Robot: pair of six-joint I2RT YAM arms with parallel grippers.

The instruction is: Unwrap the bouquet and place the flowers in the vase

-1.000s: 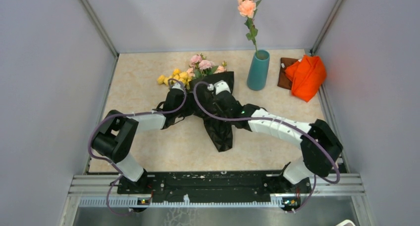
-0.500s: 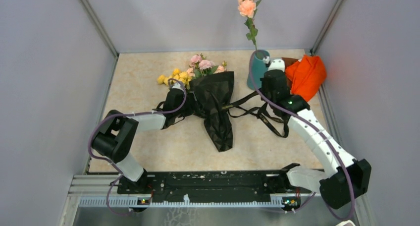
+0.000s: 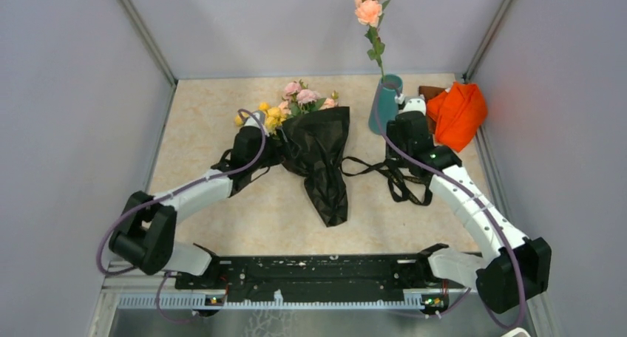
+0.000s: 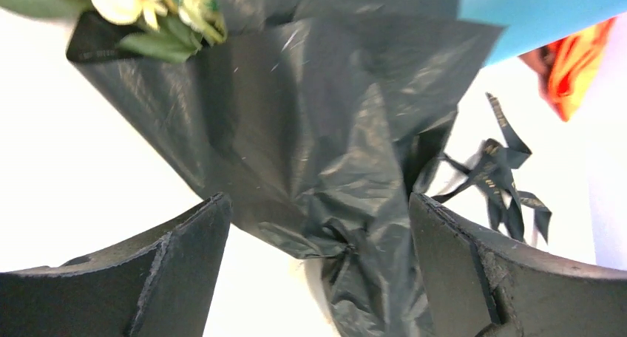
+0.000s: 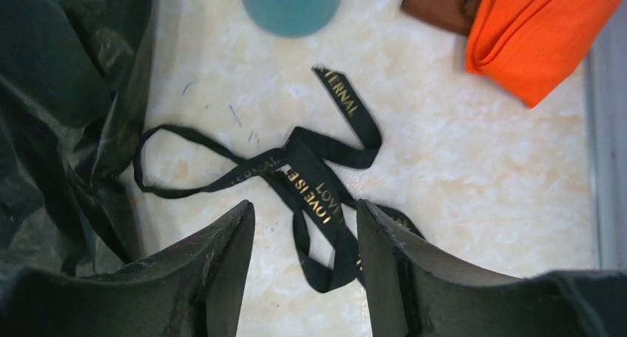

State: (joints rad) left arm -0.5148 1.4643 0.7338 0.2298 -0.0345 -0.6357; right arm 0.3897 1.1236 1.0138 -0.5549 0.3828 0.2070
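My right jaws have dragged the black ribbon [image 5: 314, 185] clear and now stand apart, apparently dropping it beside the vase [image 3: 381, 108] near the surface's far right corner. My left jaws gape at the left side of the bouquet [image 3: 314, 141], mid far edge; wrapping [image 4: 310, 130] comes next.

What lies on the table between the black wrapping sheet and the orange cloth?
A loose black ribbon with gold lettering lies there, clearest in the right wrist view, with the teal vase standing just beyond it.
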